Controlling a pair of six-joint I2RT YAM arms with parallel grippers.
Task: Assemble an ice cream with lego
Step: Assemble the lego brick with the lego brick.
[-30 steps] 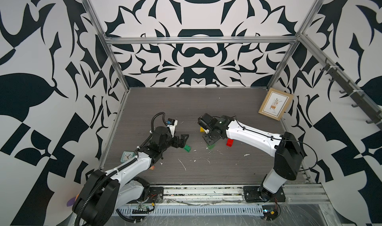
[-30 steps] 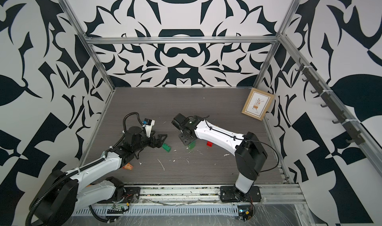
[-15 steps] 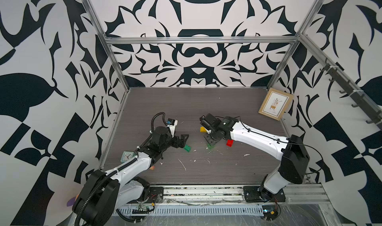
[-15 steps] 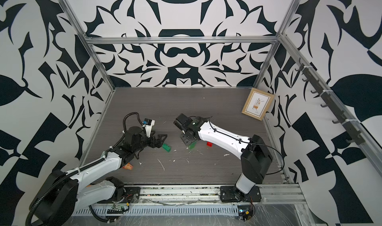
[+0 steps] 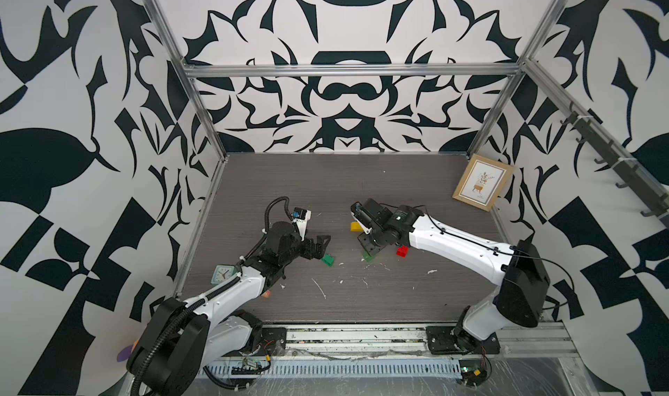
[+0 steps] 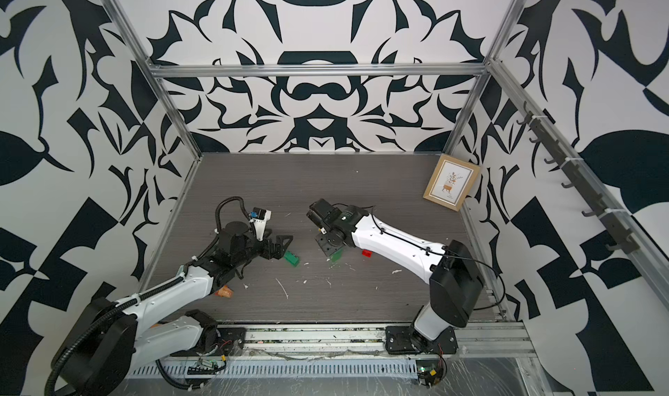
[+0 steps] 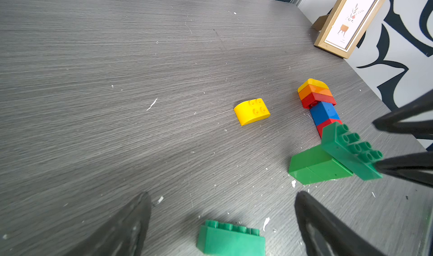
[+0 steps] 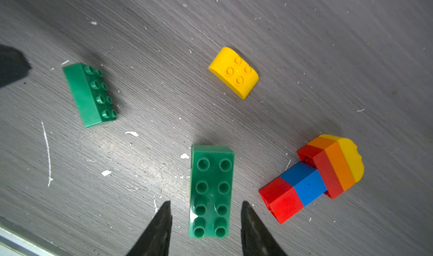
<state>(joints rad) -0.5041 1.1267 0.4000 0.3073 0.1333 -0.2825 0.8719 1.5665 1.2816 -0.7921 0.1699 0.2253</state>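
A grey wood-grain surface (image 5: 362, 180) is seen in both top views. It is flecked with white scraps (image 5: 318, 288) and enclosed on three sides by walls (image 5: 347, 97) printed in black and white, which are held in an aluminium frame (image 5: 347, 70). A picture (image 5: 482, 181) is leaned against the right wall at the far corner. A rail of hooks (image 5: 615, 155) is fixed higher on that wall, and a small clock (image 5: 221, 273) is set by the left wall beside the left arm (image 5: 231, 289).

The lego is spread across the middle of the surface. A green brick (image 7: 230, 239) is laid just in front of the left jaws, which are spread wide with nothing grasped. A yellow dome (image 8: 234, 72) is set apart on its own. A stack (image 8: 314, 177) of yellow, orange, red, blue and red is laid on its side. A second green brick (image 8: 212, 189) is propped aslant on a paler green block (image 7: 314, 167). The right jaws are parted on either side of it, a gap being seen at each side in the right wrist view, so nothing is grasped.
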